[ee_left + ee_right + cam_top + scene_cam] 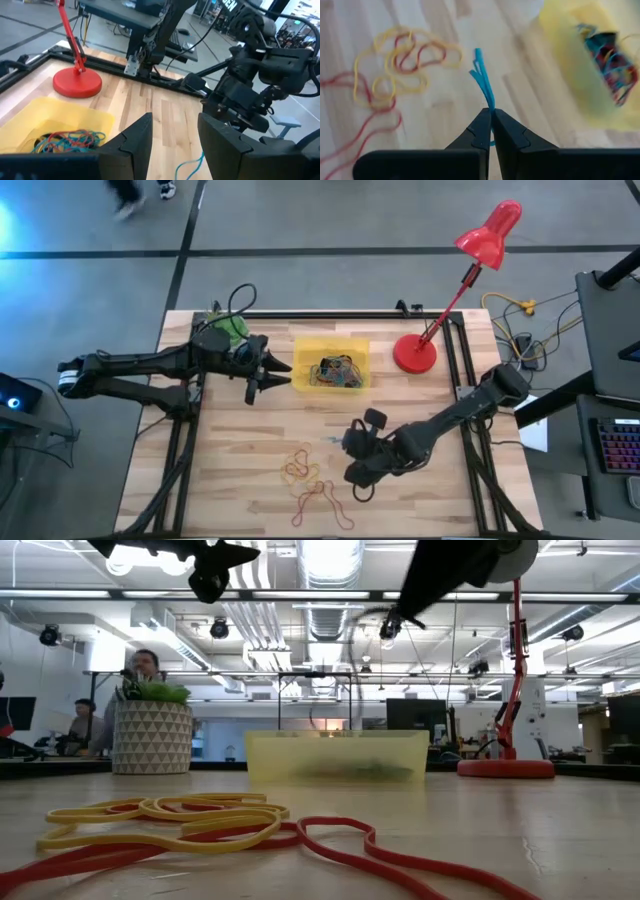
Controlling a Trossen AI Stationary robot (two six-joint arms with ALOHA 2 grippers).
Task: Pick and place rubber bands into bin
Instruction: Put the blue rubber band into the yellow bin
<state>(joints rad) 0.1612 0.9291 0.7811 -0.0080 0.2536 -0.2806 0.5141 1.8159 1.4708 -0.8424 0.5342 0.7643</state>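
On the wooden table, toward its far edge: one bin, shallow, translucent yellow, holding a tangled heap of rubber bands in blue, red, green and yellow. The heap shows again through the bin's open top in the left wrist view.

Near front of table, well apart from the bin: a loose cluster of yellow and red bands, lying flat and overlapping; in the low view the yellow loops rest on top of the red ones.

Right gripper: between the bin and the loose cluster, raised off the table. Fingers closed, pinching one blue rubber band, which sticks out beyond the fingertips as a folded strand over bare wood.

Left gripper: just beside the bin's left wall, pointing toward it, raised. Fingers parted, with nothing between them.

Other items: red desk lamp, base standing just right of the bin, shade leaning out past the table's far edge. White patterned plant pot with green foliage at the far left corner. Black frame rails run along the table's sides. Beyond the table, people are in the room.
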